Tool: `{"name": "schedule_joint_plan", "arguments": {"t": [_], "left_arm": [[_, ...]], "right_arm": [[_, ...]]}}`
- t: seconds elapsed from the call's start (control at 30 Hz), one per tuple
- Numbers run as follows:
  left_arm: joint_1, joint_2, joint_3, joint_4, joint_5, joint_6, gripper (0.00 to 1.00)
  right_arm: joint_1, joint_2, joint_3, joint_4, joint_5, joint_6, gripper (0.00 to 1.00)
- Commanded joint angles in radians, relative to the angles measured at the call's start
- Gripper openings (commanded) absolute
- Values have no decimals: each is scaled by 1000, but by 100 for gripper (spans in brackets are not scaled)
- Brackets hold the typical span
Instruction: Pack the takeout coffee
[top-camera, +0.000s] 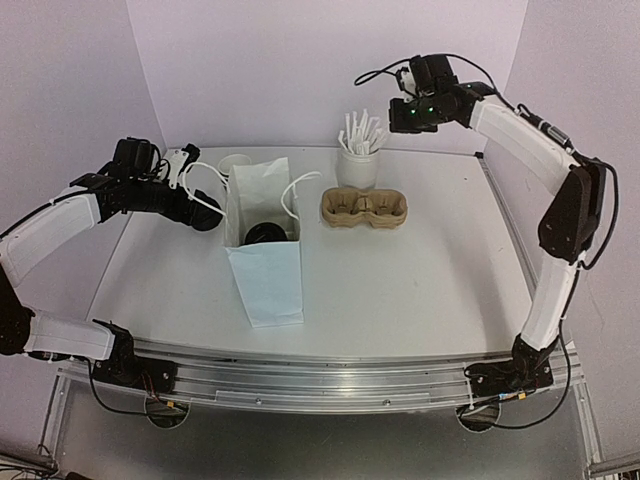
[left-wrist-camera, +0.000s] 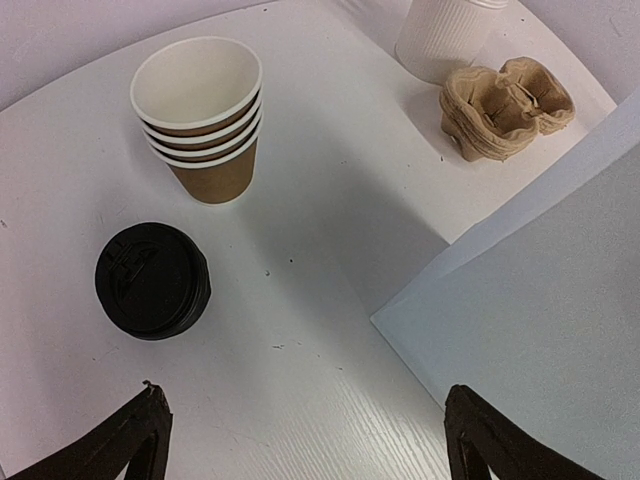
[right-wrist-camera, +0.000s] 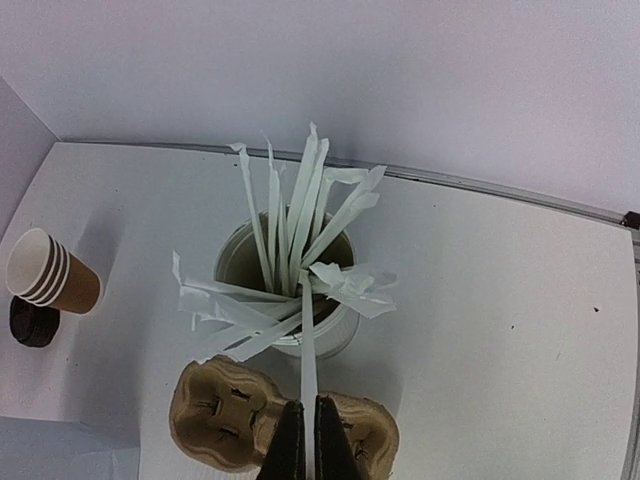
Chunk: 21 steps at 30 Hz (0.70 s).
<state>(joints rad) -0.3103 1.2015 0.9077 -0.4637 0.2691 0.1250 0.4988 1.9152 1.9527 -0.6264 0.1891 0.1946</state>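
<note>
A stack of brown paper cups with white rims stands on the table, with a stack of black lids just in front of it. My left gripper hovers open above bare table between the lids and the white bag, holding nothing. The tan cup carrier lies empty in front of the white cup of sticks. High above that cup, my right gripper is shut on one white stick, whose far end still reaches the cup's mouth. The cups and lids also show at the left of the right wrist view.
The white handled paper bag stands open at mid-table, with a dark round thing showing inside it. Purple walls close in the back and sides. The left arm reaches in from the left edge.
</note>
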Motion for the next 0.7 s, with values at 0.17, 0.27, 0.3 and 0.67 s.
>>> {"name": "schedule_joint_plan", "arguments": {"t": [0.17,0.27,0.3,0.67], "left_arm": [[5,-20,32,6,18,5,95],[5,-23,33,2,19,6,95],[5,-24,34,1,19,7,95],[5,-29,34,5,24,11,95]], "right_arm": [[-2,-206,76,-55,15,-81,0],[-2,-254,91,-58,-50,-95,0],[-3,-271,96,-58,-88,-99,0],[90,-296,128,-79,-812,-30,0]]}}
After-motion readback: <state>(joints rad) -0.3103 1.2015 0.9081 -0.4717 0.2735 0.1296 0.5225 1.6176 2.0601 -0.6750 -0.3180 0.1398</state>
